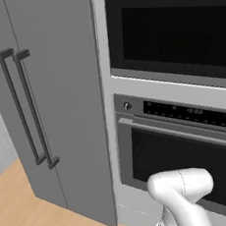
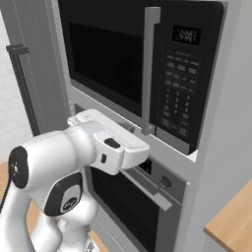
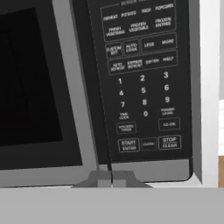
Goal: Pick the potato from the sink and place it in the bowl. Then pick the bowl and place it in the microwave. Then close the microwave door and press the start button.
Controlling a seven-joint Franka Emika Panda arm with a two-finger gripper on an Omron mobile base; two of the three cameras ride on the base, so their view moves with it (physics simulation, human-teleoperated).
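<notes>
Last step in hand: microwave door (image 2: pixel 110 64) shut. Gripper (image 3: pixel 111 178) pinched closed, empty, just below the microwave (image 3: pixel 144 87) keypad. Next: nudging up onto the start button (image 3: pixel 128 145).

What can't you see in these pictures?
- Inside the microwave: the shut microwave door has dark glass, so bowl and potato cannot be made out, in any view.
- Claw: hand view, only its shut tips show.
- Oven: left base view, the arm covers its lower part.
</notes>
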